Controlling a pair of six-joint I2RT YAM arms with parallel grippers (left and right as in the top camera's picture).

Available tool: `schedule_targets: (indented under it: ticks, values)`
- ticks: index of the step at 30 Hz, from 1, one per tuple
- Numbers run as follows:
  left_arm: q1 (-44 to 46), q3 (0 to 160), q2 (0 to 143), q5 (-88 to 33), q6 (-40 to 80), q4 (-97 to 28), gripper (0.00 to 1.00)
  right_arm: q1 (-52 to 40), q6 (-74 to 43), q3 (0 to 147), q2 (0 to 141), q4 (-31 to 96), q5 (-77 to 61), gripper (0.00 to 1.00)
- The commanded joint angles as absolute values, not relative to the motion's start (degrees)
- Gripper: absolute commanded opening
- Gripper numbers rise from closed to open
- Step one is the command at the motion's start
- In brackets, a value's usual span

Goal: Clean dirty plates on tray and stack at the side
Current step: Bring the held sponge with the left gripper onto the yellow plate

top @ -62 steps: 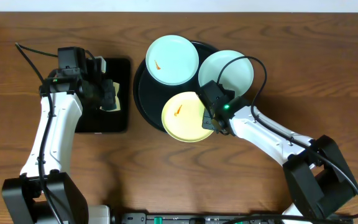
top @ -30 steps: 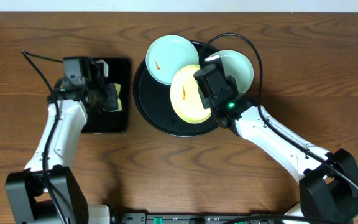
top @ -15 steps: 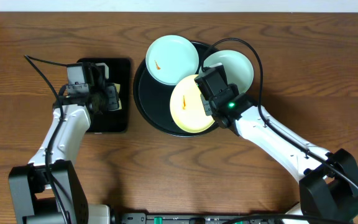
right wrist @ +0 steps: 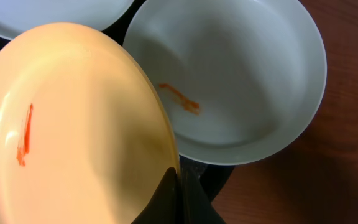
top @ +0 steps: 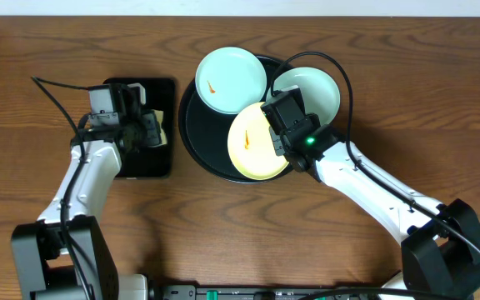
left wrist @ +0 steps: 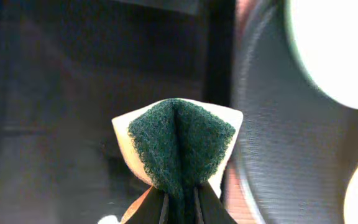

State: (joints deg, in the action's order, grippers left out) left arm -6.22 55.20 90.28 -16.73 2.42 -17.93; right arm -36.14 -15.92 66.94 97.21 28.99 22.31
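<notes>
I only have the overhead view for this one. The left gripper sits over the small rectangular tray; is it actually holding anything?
Observer: Yes. The left wrist view shows the left gripper shut on a sponge, folded with its green scouring side outward.
Operator: Does the right one have a plate?
Observer: The right wrist view shows the right gripper pinching the yellow plate by its rim.
Operator: Is the plate behind that arm dirty?
Observer: Yes. The turquoise plate carries an orange smear near its middle, which the gripper hides from above.
</notes>
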Motion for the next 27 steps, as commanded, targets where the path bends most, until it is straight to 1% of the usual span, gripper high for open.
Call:
schedule_targets:
  ticks: [1,3,5,12,17,27]
  values:
    - [-5.32,58.08,85.91,-32.71,13.52,-15.92,0.08,-36.29,-16.78,67.75,96.44,29.43,22.28,0.01]
    - [-3.6,58.08,85.25,-40.16,14.76,-15.31,0.08,-36.29,-17.17,67.75,96.44,29.63,22.26,0.01]
    - [-1.17,58.08,85.25,-41.47,14.72,-16.23,0.08,-36.29,-17.21,67.75,96.44,29.69,22.22,0.01]
    - [8.56,56.77,85.89,-31.24,14.74,-16.73,0.08,-36.29,-19.35,67.75,96.44,31.18,20.6,0.01]
    - [12.99,56.47,86.08,-25.93,14.74,-15.64,0.08,-36.29,-21.47,67.75,96.44,34.3,14.98,0.01]
    - [17.82,56.47,90.63,-24.97,15.4,-14.35,0.08,-35.97,-22.28,67.75,96.44,35.59,14.76,0.01]
